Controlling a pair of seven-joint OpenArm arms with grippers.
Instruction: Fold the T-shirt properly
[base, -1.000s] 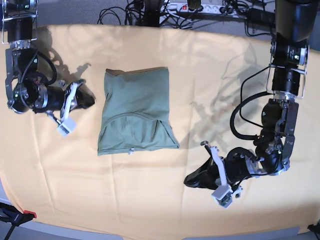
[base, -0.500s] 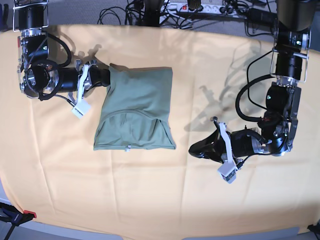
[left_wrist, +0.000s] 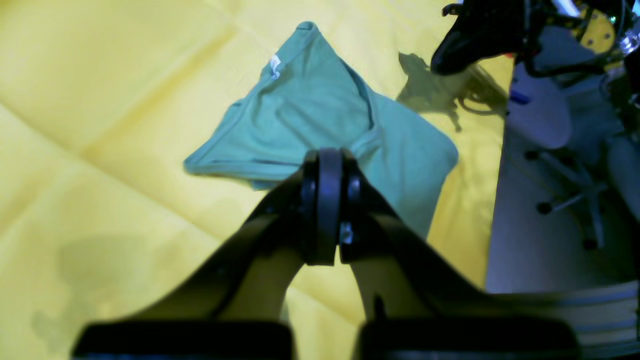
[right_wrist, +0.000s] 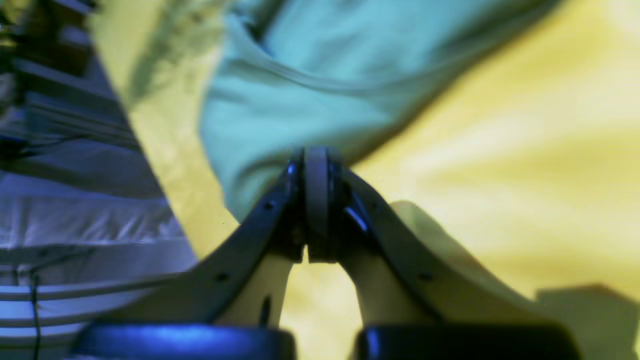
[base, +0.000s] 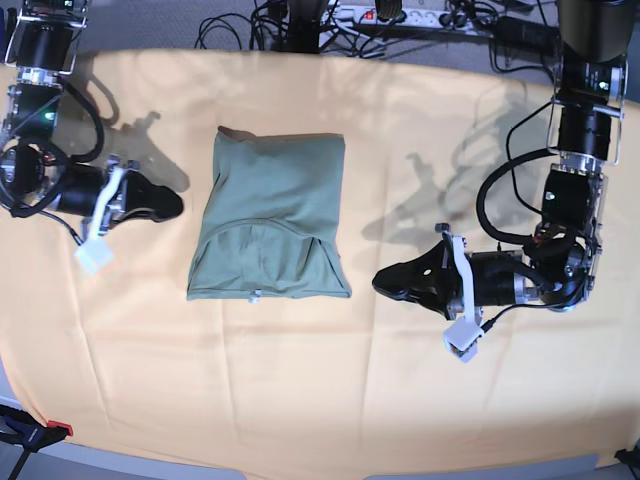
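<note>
left pincer (base: 385, 281) closed – T-shirt (base: 272, 215) apart | yellow cloth (base: 300, 390) beneath

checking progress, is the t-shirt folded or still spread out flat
Folded. The T-shirt lies as a compact rectangle on the yellow cloth, sleeves tucked in, layers overlapping near its lower edge.

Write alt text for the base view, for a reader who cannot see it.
A sage-green cotton T-shirt, folded into a rough rectangle, lies on a large yellow-orange cloth covering the table. Two black robot arms flank it without touching: the right gripper beside its left edge and the left gripper near its lower corner, both with fingers closed and empty. Cables and a power strip run along the back.
</note>
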